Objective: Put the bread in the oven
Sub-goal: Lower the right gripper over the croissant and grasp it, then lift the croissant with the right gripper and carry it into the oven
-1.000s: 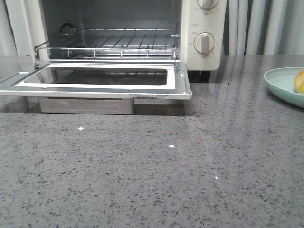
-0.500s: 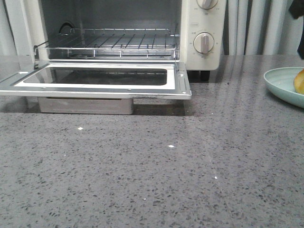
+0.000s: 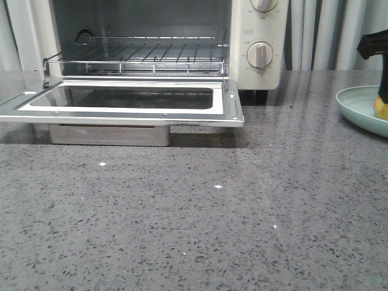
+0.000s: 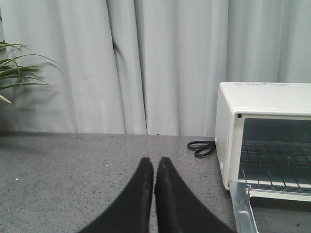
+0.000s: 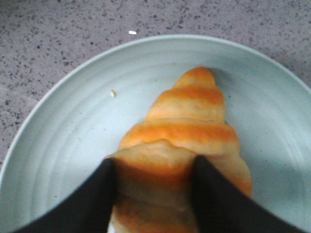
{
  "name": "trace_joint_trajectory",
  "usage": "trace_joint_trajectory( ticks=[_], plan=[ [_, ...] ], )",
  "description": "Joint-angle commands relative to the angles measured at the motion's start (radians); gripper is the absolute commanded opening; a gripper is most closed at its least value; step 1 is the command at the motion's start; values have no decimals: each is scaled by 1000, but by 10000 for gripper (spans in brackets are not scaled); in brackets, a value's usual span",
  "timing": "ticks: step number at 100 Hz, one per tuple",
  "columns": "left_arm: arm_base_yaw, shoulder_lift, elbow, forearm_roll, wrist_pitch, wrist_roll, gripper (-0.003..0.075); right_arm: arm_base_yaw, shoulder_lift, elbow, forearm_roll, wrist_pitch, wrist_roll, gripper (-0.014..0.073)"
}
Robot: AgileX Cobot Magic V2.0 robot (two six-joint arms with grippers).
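The bread [image 5: 189,116], a golden-brown roll with cream stripes, lies on a pale green plate [image 5: 73,136] at the far right of the table [image 3: 381,108]. My right gripper [image 5: 154,165] is down over it, open, one black finger on each side of the roll's thick middle. In the front view only the edge of that gripper [image 3: 384,91] shows above the plate [image 3: 357,103]. The cream oven [image 3: 260,36] stands at the back with its glass door [image 3: 121,112] folded down flat and its wire rack [image 3: 151,54] bare. My left gripper [image 4: 154,162] is shut and holds nothing, left of the oven [image 4: 262,97].
The open door juts toward me over a metal crumb tray [image 3: 109,134]. A coiled black cable [image 4: 200,147] lies by the oven's left side. A green plant [image 4: 14,73] and grey curtains stand behind. Speckled grey countertop [image 3: 200,224] spreads in front.
My right gripper has come down into view at the far right and now sits over the bread on the plate. The oven and left gripper look unchanged.
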Motion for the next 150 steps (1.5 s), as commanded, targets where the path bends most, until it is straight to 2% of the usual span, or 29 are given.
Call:
trace_joint_trajectory(
  ticks=[1,6,29,50,63,73,92,104,118,150],
  plan=[
    [4,15,-31,8,-62,-1,-22,-1,-17,-22,-2,-3,-3,42],
    [4,15,-31,8,-59,-1,-22,-1,-17,-22,-2,2,-3,-76],
    [13,-17,-89,25,-55,81,-22,15,-66,-22,-5,65,-15,-67],
    [84,-29,-177,47,-4,101,-22,76,-205,-22,-5,143,-15,-67],
    [112,-29,-179,45,27,104,-22,151,-311,-22,-5,226,-15,-67],
    [113,-29,-179,40,32,104,-21,232,-394,-22,0,264,-83,-67],
    [113,-29,-163,35,32,104,-22,454,-513,-34,15,216,-108,-67],
    [113,-29,-150,21,33,104,-21,596,-492,-93,17,233,-108,-67],
    [113,-29,-148,21,33,104,-21,704,-401,-189,17,241,-108,-67],
    [113,-29,-148,21,37,104,-21,749,-146,-436,-3,237,-135,-67]
  ],
)
